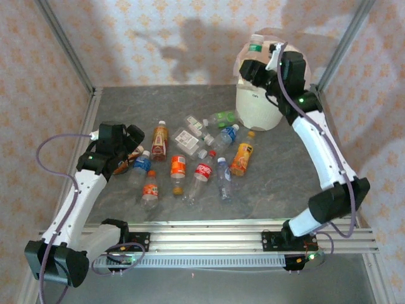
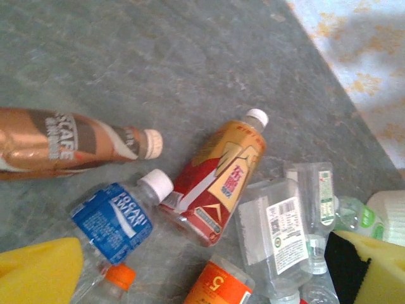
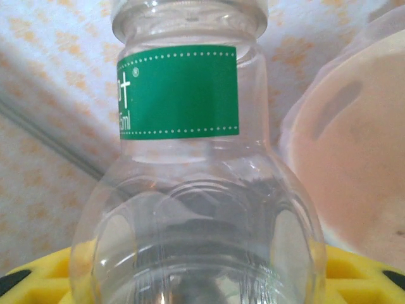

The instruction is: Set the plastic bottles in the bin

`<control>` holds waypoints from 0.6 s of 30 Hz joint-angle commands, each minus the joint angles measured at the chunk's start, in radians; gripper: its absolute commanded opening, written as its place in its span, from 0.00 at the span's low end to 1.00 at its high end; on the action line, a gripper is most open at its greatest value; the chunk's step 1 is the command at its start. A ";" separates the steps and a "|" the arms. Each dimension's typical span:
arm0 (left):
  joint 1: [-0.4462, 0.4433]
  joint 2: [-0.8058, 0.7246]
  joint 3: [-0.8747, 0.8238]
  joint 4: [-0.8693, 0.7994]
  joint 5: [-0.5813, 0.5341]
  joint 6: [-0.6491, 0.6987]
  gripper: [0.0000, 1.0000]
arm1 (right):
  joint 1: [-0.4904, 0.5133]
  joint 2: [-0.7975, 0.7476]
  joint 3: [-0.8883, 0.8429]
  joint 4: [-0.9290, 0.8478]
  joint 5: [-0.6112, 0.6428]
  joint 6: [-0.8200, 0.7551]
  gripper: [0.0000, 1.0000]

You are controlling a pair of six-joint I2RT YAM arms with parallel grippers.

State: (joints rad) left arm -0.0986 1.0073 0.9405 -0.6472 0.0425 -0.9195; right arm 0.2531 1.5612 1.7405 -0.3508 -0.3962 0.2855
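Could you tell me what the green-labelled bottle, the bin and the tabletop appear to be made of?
Green-labelled bottle: clear glossy plastic, probably; you see through it, with ribbed moulding. Bin: matte white plastic apparently, thin translucent pinkish film liner over its rim. Tabletop: grey mottled, stone-like; material uncertain.

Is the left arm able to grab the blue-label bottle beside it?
Probably yes: the open left gripper hovers over the blue-label bottle, nothing lies on it, though other bottles crowd it.

Roughly 13 bottles (image 1: 201,174), 1 bin (image 1: 256,111).
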 commanded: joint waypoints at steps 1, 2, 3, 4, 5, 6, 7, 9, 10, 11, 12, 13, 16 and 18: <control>-0.001 0.004 0.009 -0.088 -0.045 -0.098 1.00 | -0.069 0.079 0.132 -0.095 0.012 -0.008 0.36; -0.001 0.001 0.008 -0.104 -0.061 -0.124 1.00 | -0.088 0.112 0.177 -0.118 0.015 -0.015 0.37; 0.001 -0.004 0.003 -0.109 -0.076 -0.134 1.00 | -0.105 0.144 0.217 -0.144 0.016 -0.025 0.37; 0.001 -0.009 -0.008 -0.115 -0.096 -0.149 1.00 | -0.126 0.183 0.269 -0.174 0.007 -0.036 0.39; 0.003 -0.014 -0.019 -0.129 -0.122 -0.169 1.00 | -0.144 0.224 0.325 -0.212 -0.009 -0.054 0.40; 0.006 -0.017 -0.023 -0.141 -0.140 -0.175 1.00 | -0.158 0.260 0.374 -0.248 -0.020 -0.074 0.40; 0.011 -0.019 -0.027 -0.155 -0.144 -0.172 1.00 | -0.169 0.299 0.424 -0.287 -0.025 -0.104 0.41; 0.022 -0.018 -0.026 -0.179 -0.134 -0.154 1.00 | -0.180 0.378 0.532 -0.359 -0.024 -0.160 0.42; 0.031 -0.017 -0.024 -0.193 -0.128 -0.149 1.00 | -0.185 0.419 0.588 -0.401 -0.031 -0.184 0.42; 0.039 -0.016 -0.027 -0.201 -0.119 -0.139 1.00 | -0.191 0.455 0.640 -0.433 -0.044 -0.197 0.43; 0.047 -0.018 -0.030 -0.204 -0.110 -0.131 1.00 | -0.195 0.486 0.678 -0.455 -0.058 -0.200 0.43; 0.056 -0.018 -0.034 -0.205 -0.100 -0.122 1.00 | -0.199 0.522 0.721 -0.471 -0.075 -0.194 0.44; 0.077 -0.019 -0.056 -0.204 -0.093 -0.128 1.00 | -0.204 0.585 0.773 -0.457 -0.138 -0.163 0.45; 0.087 -0.017 -0.074 -0.196 -0.084 -0.137 1.00 | -0.204 0.608 0.772 -0.421 -0.185 -0.131 0.45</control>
State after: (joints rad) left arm -0.0242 1.0027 0.8928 -0.8009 -0.0341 -1.0470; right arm 0.0532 2.1460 2.4702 -0.7532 -0.4915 0.1417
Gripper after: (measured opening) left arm 0.993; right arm 0.528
